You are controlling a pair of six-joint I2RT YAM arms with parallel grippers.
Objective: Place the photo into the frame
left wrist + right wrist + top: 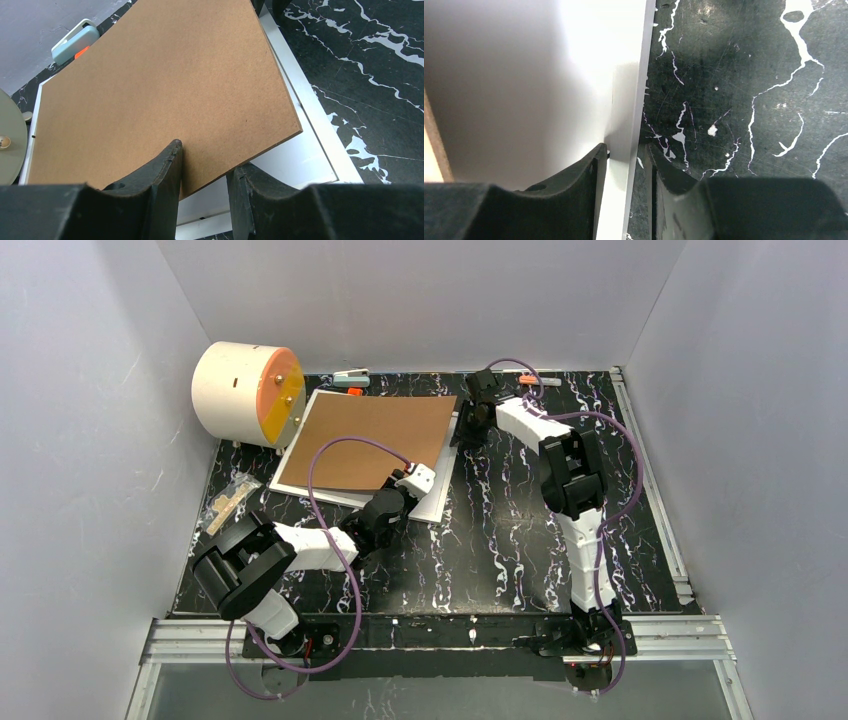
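Note:
The white frame (432,502) lies flat at the back of the table. The loose brown backing board (370,440) lies over it. My left gripper (412,475) is at the board's near right corner. In the left wrist view the gripper (204,157) is shut on the board (160,85), one finger above and one below, and the corner is lifted off the frame (320,145). My right gripper (466,430) is at the frame's right edge. In the right wrist view its jaws (626,147) close across the white rim (624,170). The photo is not in view.
A cream cylinder with an orange face (245,393) stands at the back left, close to the frame. A light-blue and orange tool (350,378) lies behind the frame, an orange piece (527,380) at the back right. A small clear bag (230,502) lies at the left.

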